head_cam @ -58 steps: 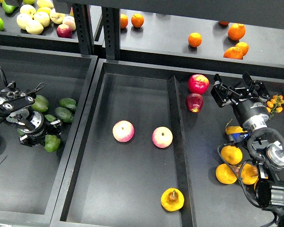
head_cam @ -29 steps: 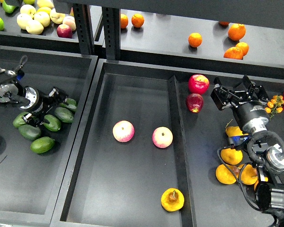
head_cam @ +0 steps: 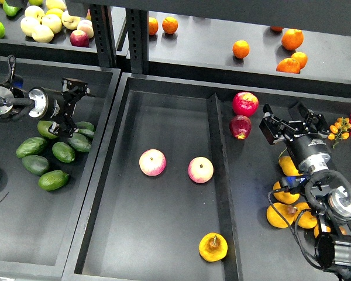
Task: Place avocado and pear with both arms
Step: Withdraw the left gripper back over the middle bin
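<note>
The bright green avocado lies in the left tray, at the front of a cluster of darker avocados. My left gripper is above and behind the cluster, pointing right, open and empty. The orange-yellow pear with a brown blotch at its stem sits at the front right of the middle tray. My right gripper is open and empty over the right tray, just right of a dark red apple and far behind the pear.
Two pink-and-yellow apples lie mid-tray. A red apple sits at the back of the right tray. Orange-yellow fruits lie under my right arm, small tomatoes at the far right. Oranges and pale apples fill the back shelf.
My left gripper has moved up and to the right, away from the bright avocado, which stays in the left tray. The right gripper has shifted only slightly.
</note>
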Robot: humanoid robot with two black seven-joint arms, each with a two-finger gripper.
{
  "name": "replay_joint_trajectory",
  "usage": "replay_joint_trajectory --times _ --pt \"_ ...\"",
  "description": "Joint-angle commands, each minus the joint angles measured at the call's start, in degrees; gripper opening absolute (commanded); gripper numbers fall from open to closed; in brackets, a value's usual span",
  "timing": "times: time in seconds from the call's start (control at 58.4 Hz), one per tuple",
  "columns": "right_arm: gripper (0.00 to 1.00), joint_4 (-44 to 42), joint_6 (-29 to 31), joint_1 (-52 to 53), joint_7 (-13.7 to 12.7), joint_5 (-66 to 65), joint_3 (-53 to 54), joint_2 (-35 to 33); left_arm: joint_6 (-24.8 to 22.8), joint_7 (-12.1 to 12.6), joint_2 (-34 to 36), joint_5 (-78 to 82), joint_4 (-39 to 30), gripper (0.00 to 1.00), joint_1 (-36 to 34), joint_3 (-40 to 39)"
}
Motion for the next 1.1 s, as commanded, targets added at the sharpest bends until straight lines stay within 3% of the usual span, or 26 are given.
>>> replay_joint_trajectory --times 0.0,0.137,0.36,0.668,0.908,1.079 --pt "0.99 0.1 0.9 -1.6 0.0 0.0 -1.7 -0.3 0.0 0.0 -1.9 -3.7 -10.0 0.99 7.8 -10.5" --pt "0.99 0.3 4.3 -3.2 -0.8 0.0 -6.3 -4.5 0.0 0.0 -9.3 -3.8 -20.5 0.99 19.4 -22.5" --pt "0.99 0.3 8.1 -5.7 -1.5 -0.1 -10.3 -8.8 0.0 0.0 -18.2 -3.8 -26.6 0.99 29.9 -30.7" --pt "0.99 0.4 10.3 -8.4 -4.9 -0.1 -14.9 -15.2 0.0 0.0 -24.9 -3.9 -32.4 0.99 42.1 -36.5" --pt "0.99 1.1 11.0 -8.3 -13.5 -0.2 -19.0 -21.4 0.0 0.0 -24.9 -4.2 -33.6 0.99 48.9 -37.1" --pt "0.99 2.0 14.5 -2.7 -13.7 -0.3 -26.6 -28.0 0.0 0.0 -24.9 -7.8 -34.3 0.99 51.9 -36.0"
